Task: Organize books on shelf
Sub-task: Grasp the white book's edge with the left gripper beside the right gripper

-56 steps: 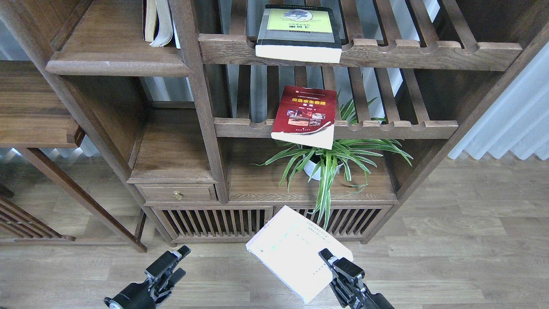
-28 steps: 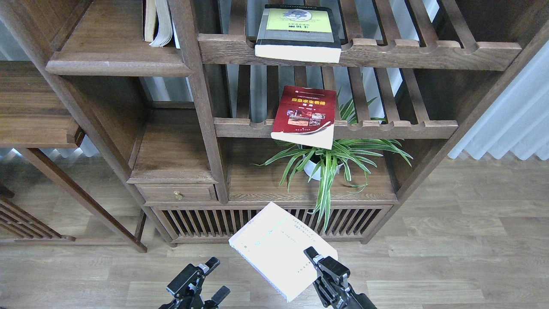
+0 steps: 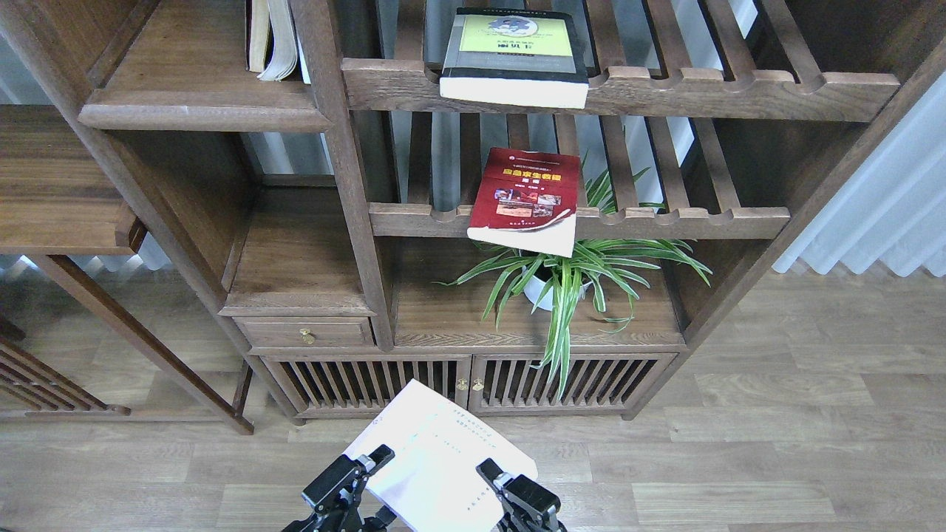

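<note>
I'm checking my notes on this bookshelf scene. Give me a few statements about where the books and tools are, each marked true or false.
1. The dark red book lies on the lower slatted shelf, overhanging its front rail. True.
2. The yellow-green and black book stands upright on the floor. False: it lies flat on the upper slatted shelf.
3. The right tool grips the pale book. True.
4. The potted plant sits above the red book. False: it sits below it.
5. The left tool is beside the pale book's left edge. True.
</note>
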`<action>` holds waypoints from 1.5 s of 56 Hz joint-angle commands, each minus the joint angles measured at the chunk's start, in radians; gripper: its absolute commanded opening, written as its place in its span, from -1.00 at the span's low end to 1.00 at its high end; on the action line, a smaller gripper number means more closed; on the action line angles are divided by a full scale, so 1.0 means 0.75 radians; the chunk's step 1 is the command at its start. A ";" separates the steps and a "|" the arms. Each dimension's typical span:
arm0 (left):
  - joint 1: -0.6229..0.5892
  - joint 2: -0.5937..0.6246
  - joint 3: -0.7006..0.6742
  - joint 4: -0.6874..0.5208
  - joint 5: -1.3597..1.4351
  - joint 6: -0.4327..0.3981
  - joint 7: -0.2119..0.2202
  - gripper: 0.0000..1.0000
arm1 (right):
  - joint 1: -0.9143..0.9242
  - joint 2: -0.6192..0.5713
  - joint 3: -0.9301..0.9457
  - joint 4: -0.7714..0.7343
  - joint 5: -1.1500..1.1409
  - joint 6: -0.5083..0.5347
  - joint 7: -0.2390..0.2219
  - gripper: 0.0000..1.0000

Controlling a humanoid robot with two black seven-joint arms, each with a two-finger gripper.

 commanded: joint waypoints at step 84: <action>-0.239 0.296 0.236 0.024 -0.049 0.000 -0.014 -0.34 | -0.019 0.001 -0.016 -0.014 -0.030 0.000 0.001 -0.91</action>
